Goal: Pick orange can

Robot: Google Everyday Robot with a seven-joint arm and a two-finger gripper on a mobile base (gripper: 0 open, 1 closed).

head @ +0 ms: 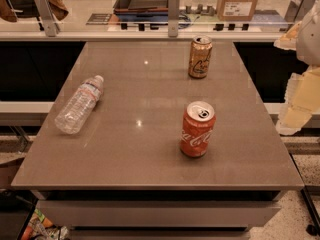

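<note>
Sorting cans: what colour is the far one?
Far can: golden-amber, dark swirl; camera view. Gripper at right edge.

My arm (311, 39) occupies the far right edge of view, partly cut off; my gripper (296, 115) hangs at its lower end.

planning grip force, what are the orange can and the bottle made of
Orange can: likely metal, glossy amber print, silver top. Bottle: probably clear plastic, see-through, lying down. Gripper sits at the right edge, beside the table.
</note>
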